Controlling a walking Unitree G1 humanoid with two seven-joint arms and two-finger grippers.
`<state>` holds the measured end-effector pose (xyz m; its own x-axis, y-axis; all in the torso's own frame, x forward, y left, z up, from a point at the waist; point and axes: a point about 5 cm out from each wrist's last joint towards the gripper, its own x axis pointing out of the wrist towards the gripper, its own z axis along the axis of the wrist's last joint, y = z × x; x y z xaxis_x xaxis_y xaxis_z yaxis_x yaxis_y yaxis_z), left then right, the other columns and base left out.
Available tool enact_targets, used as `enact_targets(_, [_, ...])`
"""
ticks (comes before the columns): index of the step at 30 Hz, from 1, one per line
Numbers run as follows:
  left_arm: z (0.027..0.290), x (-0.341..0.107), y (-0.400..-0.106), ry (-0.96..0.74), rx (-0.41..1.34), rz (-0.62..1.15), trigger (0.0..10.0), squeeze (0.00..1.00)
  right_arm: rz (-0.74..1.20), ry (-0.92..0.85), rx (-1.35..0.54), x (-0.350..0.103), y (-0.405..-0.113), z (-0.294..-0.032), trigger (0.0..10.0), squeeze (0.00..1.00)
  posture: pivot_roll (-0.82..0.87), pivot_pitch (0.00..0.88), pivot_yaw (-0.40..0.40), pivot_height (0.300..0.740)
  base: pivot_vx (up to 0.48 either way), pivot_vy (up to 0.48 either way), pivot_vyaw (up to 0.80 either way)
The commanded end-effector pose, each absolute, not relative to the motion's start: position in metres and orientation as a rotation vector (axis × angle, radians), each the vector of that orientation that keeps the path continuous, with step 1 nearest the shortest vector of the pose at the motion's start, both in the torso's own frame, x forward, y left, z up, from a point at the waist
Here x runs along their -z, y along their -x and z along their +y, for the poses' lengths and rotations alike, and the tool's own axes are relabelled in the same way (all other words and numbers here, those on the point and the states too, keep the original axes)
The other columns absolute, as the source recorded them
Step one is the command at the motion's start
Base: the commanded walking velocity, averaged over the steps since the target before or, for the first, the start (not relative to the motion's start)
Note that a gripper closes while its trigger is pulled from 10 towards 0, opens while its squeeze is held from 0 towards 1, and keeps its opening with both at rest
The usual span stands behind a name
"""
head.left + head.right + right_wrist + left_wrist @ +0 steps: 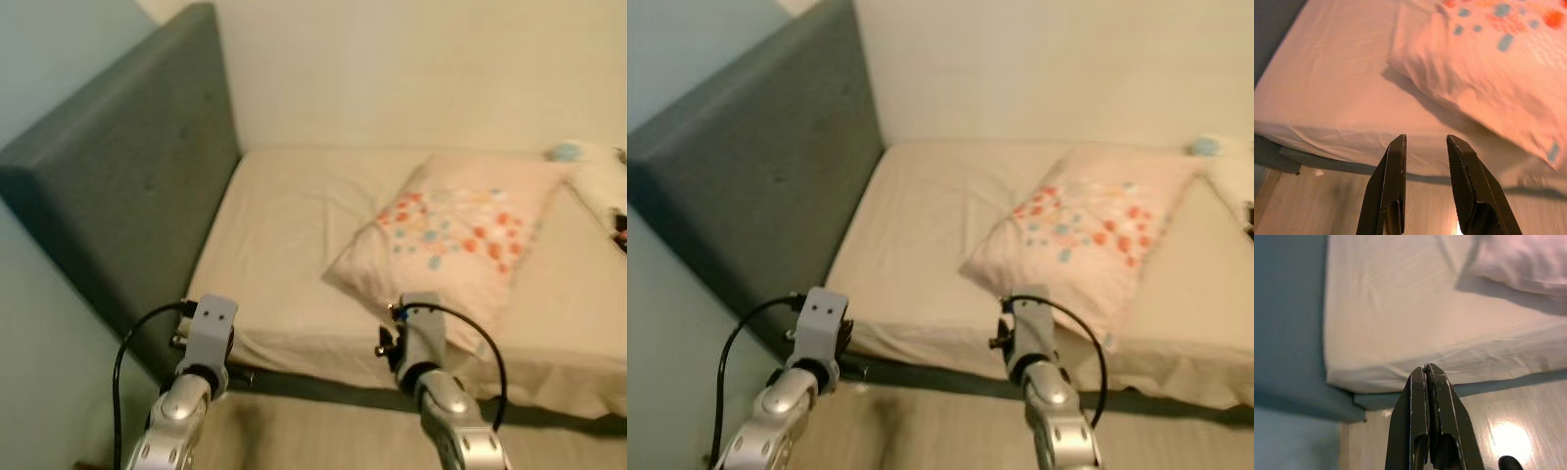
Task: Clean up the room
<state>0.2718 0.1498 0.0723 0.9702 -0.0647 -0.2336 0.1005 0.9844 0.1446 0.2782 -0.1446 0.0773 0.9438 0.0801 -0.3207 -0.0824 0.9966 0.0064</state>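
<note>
The left pincer [1426, 377] is pressed together with nothing between its fingers, and it hangs over the wooden floor [1513, 431] just short of the bed's near edge, close to the corner where the mattress meets the headboard [127, 186]. The right pincer [1425, 147] is spread with a clear gap between its two fingers, holding nothing. It sits over the floor at the bed's near edge, pointing toward the pillow [460, 230].

Both silver arms reach up from the bottom of the head views, each with a black cable looping off its wrist.

The pillow lies on the bed [284, 225], toward the robot's right, tilted so that one corner points at the near edge. It is pale pink with a scatter of red, orange and blue dots. The sheet is cream and slightly wrinkled along the near side, above a dark bed frame.

The grey-green padded headboard stands along the left side of the bed. At the far right edge of the bed lies a pale bundle [588, 166] with a bluish patch, too blurred to identify. A plain cream wall [411, 69] stands behind the bed.
</note>
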Motion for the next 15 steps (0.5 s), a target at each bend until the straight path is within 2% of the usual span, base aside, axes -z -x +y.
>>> enact_targets(1, [0.1552,-0.0657,-0.2666,-0.157,0.076,0.260,10.0,0.00,0.356,-0.006,-0.086,-0.0707,-0.2734,-0.1417,10.0,0.00,-0.09,0.130,0.044,0.708,0.000,0.000,-0.80])
enact_targets(14, [0.1596,-0.0675,-0.2656,-0.150,0.066,0.246,10.0,0.00,0.358,-0.011,-0.090,-0.0674,-0.2726,-0.1403,10.0,0.00,-0.08,0.110,0.032,0.708,0.000,0.000,-0.80])
enact_targets(15, [0.1591,-0.0684,-0.2652,-0.127,0.062,0.236,10.0,0.00,0.347,-0.003,-0.091,-0.0684,-0.2736,-0.1403,10.0,0.00,-0.08,0.109,0.030,0.708,0.000,0.000,0.00])
